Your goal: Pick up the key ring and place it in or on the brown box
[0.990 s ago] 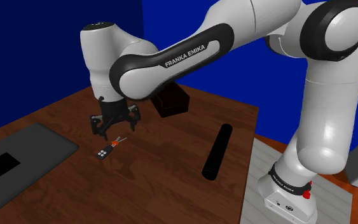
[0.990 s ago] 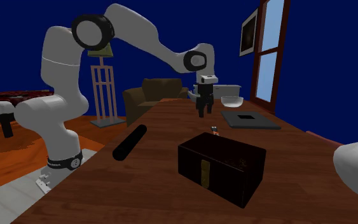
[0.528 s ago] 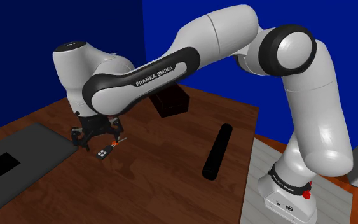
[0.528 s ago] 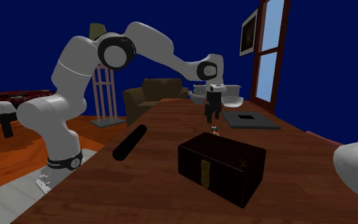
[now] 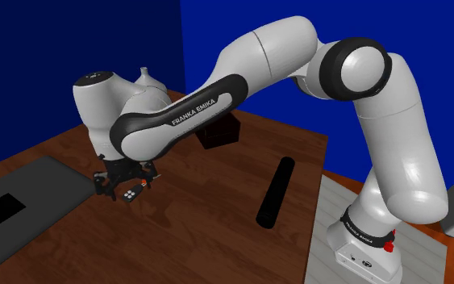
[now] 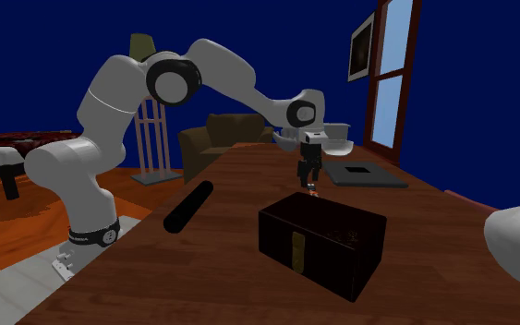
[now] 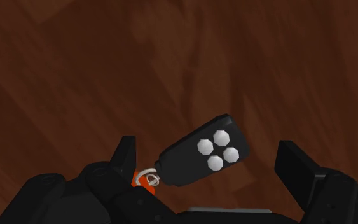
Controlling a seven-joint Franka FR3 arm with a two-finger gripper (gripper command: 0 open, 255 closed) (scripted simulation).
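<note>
I see the arm point(image 5: 394, 145) as glossy white, built of fat rounded segments with black joints. Its base collar point(image 5: 360, 228) is black with small white print, and a red spot point(image 5: 389, 246) sits just beside that collar. Above the collar, one big joint point(image 5: 360, 68) shows as a black ring round a white cap. Farthest from the collar, a black band carries the lettering point(image 5: 193, 111) FRANKA EMIKA in white capitals. The end effector point(image 5: 124, 190) is all black, its fingers point(image 7: 298, 167) blocky and angular.

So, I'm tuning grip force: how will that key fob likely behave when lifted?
Probably light: the black fob looks small between the open fingers. Its loose ring will likely dangle; the flat fob shouldn't roll.
</note>
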